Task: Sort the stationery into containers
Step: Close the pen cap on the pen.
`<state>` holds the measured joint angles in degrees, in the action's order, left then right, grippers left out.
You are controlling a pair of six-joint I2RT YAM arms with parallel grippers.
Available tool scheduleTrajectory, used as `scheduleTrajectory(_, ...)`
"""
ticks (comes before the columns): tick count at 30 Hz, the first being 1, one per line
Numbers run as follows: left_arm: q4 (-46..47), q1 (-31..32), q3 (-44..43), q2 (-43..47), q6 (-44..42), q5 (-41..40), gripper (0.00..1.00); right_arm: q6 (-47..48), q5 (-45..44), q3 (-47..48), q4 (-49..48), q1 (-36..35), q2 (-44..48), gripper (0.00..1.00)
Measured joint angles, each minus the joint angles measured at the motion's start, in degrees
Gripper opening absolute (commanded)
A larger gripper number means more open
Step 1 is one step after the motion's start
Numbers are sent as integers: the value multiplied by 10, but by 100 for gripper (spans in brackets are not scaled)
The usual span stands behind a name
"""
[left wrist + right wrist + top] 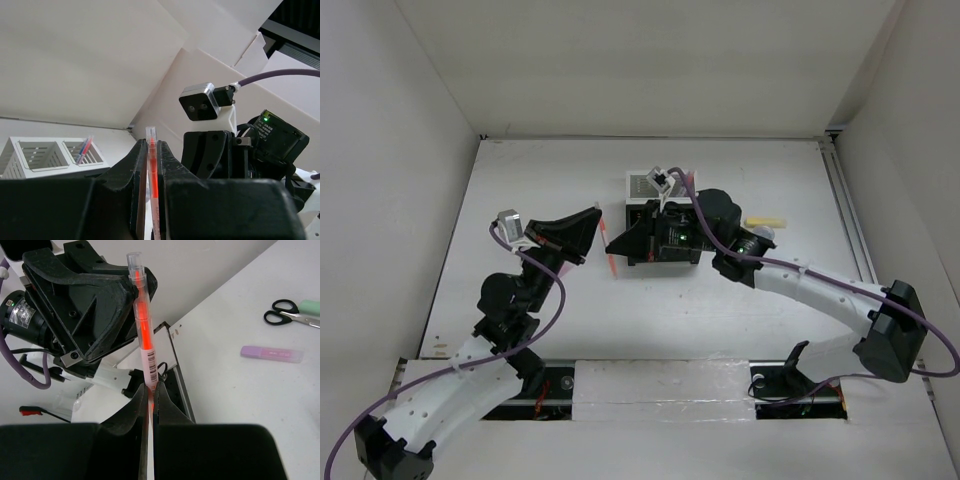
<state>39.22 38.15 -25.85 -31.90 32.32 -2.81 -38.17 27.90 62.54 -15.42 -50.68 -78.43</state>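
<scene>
Clamping down together, left gripper (151,147) and right gripper (151,387) both pinched one red-orange pen (144,335) near two white mesh bins (12,155). One scissors (282,312) and one pink marker (272,353) lay apart on the table (240,395).

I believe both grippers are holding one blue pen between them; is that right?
Not quite: the pen is red-orange, not blue, as the right wrist view shows. The left gripper and the right gripper do both hold it between them.
</scene>
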Motion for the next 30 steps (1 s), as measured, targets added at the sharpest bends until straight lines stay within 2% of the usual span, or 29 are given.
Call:
scheduleTrajectory(7,-3,0,-1,-6,0,1,0,26,9,1,10,6,0,0)
scheduleTrajectory(12,-39,0,-23,-12,-6,6,0,66,3,2,17,5,1,0)
scheduleTrajectory(14,-53,0,-34,-14,-8,8,9,79,0,2,17,4,3,0)
scheduleTrajectory(15,-58,0,-38,-15,-9,9,21,85,-1,2,17,3,4,0)
scheduleTrajectory(18,-84,5,-42,-12,-10,26,39,106,-21,2,2,0,10,0)
scheduleTrajectory(25,-152,10,-78,-12,-10,44,51,130,-54,2,-15,-14,28,0)
scheduleTrajectory(27,-160,10,-97,-10,-14,46,66,134,-66,1,-16,-17,28,0)
scheduleTrajectory(28,-164,10,-108,-7,-16,47,94,136,-76,-2,-18,-19,28,0)
scheduleTrajectory(29,-169,10,-117,-4,-19,47,100,138,-86,-6,-17,-19,30,0)
scheduleTrajectory(30,-174,10,-125,0,-18,46,100,141,-97,-10,-17,-19,30,0)
